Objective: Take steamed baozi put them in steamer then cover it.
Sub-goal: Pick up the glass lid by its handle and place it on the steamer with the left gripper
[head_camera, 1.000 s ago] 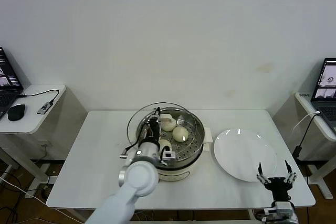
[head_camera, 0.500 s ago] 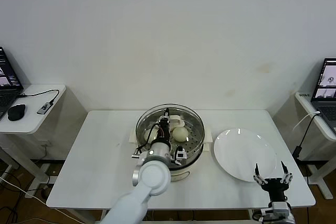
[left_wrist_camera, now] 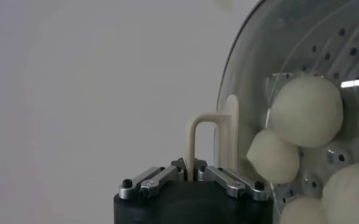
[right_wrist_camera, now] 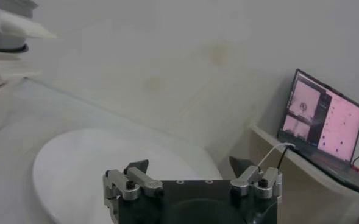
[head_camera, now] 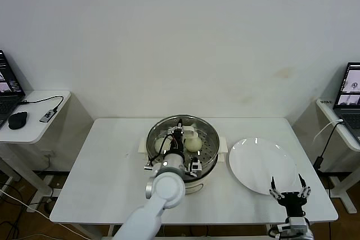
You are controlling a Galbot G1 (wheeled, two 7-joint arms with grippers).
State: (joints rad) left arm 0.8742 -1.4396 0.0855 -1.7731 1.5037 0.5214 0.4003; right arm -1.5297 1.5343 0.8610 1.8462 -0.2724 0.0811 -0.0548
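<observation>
Baozi (left_wrist_camera: 306, 111) lie loaded in the steamer (head_camera: 209, 153); the left hand (head_camera: 180, 137) grips the cover (left_wrist_camera: 270, 67) by its handle over it, unseated; the right hand (head_camera: 288, 186) waits released, low beside the plate (head_camera: 264, 164).

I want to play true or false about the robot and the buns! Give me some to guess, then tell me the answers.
1. The left end effector is shut on the cover by its handle. True.
2. The white plate has buns on it. False: it is bare.
3. The baozi sit inside the steamer. True.
4. The right end effector holds a bun. False: it is open and holds nothing, near the plate.
</observation>
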